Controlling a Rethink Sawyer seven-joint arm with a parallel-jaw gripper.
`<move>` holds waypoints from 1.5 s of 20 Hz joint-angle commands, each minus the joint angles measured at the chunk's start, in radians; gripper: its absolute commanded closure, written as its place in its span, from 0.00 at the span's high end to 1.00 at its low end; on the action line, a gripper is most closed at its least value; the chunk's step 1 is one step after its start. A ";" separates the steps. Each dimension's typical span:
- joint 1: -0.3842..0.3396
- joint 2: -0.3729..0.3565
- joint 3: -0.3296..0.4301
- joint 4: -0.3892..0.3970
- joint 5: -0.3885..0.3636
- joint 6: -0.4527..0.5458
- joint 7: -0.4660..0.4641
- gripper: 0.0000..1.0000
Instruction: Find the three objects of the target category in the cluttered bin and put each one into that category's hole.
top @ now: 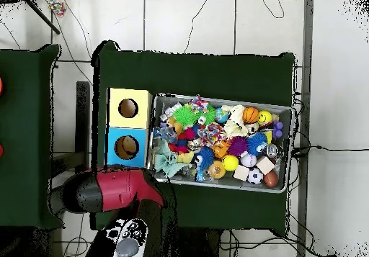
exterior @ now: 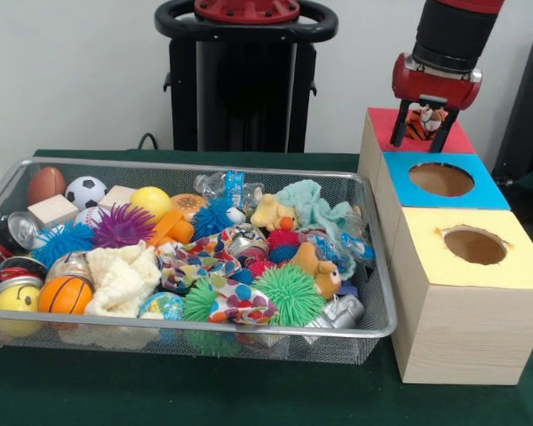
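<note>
My gripper (exterior: 420, 134) hangs over the red-topped box (exterior: 463, 139) at the back right, open, with a small orange-and-black striped tiger plush (exterior: 424, 119) sitting in the box's hole between its dark fingers (exterior: 398, 133). The red box's hole is hidden behind the gripper and toy. In the wire bin (exterior: 377, 266) lie a pale yellow plush animal (exterior: 274, 211) and a tan plush animal (exterior: 320, 268) among the clutter. In the overhead view the red arm (top: 119, 189) covers the red box, and neither the gripper nor the tiger shows there.
A blue-topped box (exterior: 400, 170) and a yellow-topped box (exterior: 426, 259), each with a round hole, stand in a row right of the bin. The bin holds balls, spiky toys, cans, wooden blocks and cloths. The boxes (top: 128, 128) sit left of the bin (top: 223, 98) overhead.
</note>
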 commanded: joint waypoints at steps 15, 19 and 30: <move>0.019 -0.002 -0.010 0.059 -0.044 -0.023 0.131 1.00; 0.057 -0.155 -0.049 0.100 -0.038 0.125 0.107 1.00; 0.052 -0.238 -0.071 0.172 -0.065 0.133 0.056 1.00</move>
